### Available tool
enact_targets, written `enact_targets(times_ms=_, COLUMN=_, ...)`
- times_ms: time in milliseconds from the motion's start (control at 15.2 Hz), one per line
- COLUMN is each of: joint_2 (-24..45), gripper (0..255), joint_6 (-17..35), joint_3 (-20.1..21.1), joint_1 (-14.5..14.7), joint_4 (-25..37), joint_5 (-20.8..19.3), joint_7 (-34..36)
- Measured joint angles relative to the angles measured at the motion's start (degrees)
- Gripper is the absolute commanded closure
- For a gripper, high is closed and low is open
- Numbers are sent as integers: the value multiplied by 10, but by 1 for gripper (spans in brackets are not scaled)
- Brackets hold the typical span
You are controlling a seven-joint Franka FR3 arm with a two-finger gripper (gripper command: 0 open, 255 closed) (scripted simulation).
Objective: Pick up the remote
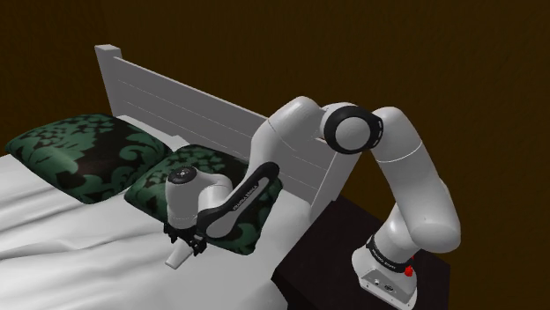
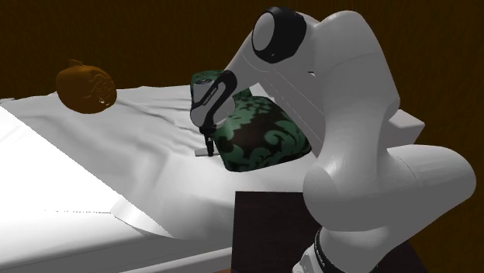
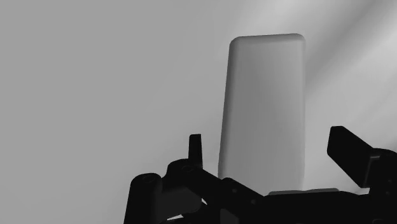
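The remote (image 3: pixel 264 108) is a plain pale grey slab with rounded corners, lying flat on the white bed sheet (image 1: pixel 79 255). My black gripper (image 3: pixel 273 159) is open, and its fingers (image 3: pixel 350 149) stand on either side of the remote's near end with a small gap on each side. In the shoulder view the gripper (image 1: pixel 187 245) points down at the sheet, with the remote (image 1: pixel 175 256) sticking out below it, just in front of the nearer pillow. The second exterior view has the gripper (image 2: pixel 208 149) low over the remote (image 2: pixel 200 154).
Two green-patterned dark pillows (image 1: pixel 79 150) (image 1: pixel 207 189) lie against a white headboard (image 1: pixel 203 101). The nearer pillow is right beside the gripper. A brown rounded object (image 2: pixel 85 85) sits far across the bed. A dark stand (image 1: pixel 353 231) flanks the bed edge.
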Motion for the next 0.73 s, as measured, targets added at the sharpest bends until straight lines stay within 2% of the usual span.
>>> enact_targets(times_ms=726, joint_2=3, gripper=255, joint_6=-1, joint_3=0, joint_1=1, joint_4=4, joint_5=-1, joint_7=0)
